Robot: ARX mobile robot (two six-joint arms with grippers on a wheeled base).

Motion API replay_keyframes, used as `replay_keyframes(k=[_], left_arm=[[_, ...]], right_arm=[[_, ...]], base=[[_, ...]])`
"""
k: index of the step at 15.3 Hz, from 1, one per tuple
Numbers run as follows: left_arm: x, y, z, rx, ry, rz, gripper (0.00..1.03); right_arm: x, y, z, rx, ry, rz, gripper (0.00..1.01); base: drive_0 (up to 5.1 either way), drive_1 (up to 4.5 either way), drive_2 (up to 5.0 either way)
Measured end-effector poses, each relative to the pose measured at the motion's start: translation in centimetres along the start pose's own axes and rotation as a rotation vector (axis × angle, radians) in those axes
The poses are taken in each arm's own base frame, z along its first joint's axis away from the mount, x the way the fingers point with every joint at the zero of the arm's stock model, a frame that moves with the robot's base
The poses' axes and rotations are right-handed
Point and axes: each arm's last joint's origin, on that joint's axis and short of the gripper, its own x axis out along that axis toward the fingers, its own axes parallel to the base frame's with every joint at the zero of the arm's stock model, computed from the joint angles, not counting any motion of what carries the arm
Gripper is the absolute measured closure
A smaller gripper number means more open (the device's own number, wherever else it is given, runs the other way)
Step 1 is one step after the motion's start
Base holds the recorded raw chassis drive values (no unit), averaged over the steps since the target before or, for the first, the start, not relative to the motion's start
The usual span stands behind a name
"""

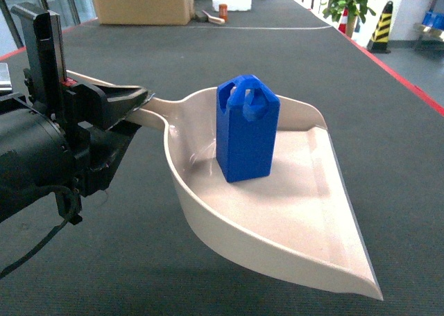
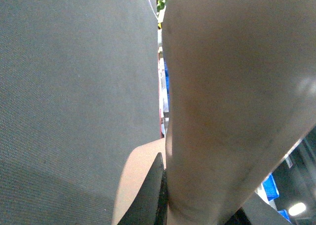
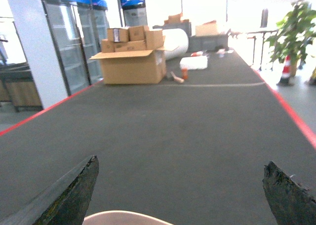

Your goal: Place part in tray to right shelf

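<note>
The left end effector (image 1: 128,107) is closed tight on the stub handle of the tray (image 1: 305,260) and holds it up above the dark gray table top (image 1: 388,143). The blue part (image 1: 246,129) stands upright inside the tray, near the back rim. In the right wrist view, the right end effector (image 3: 180,195) is spread wide with nothing between its two dark fingertips (image 3: 74,193). A bit of the tray's rim shows low between them. A cardboard box (image 3: 131,62) sits far off.
</note>
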Motion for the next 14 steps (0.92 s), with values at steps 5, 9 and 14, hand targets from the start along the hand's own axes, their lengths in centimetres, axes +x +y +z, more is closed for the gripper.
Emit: replay_keyframes(k=[5, 9, 14], left_arm=[[0.0, 0.0, 0.0, 0.0, -0.001, 0.0, 0.86], [0.0, 0.0, 0.0, 0.0, -0.004, 0.001, 0.86], [0.0, 0.0, 0.0, 0.0, -0.001, 0.0, 0.86]], right_arm=[[-7.8, -3.9, 2.1, -0.189, 0.05, -0.17, 0.23], [-10.5, -6.8, -2.6, -0.172, 0.127, -0.214, 0.69], [-12.8, -8.4, -4.9, -0.167, 0.118, -0.217, 0.98]], base=[[0.0, 0.0, 0.0], [0.0, 0.0, 0.0], [0.0, 0.0, 0.0]])
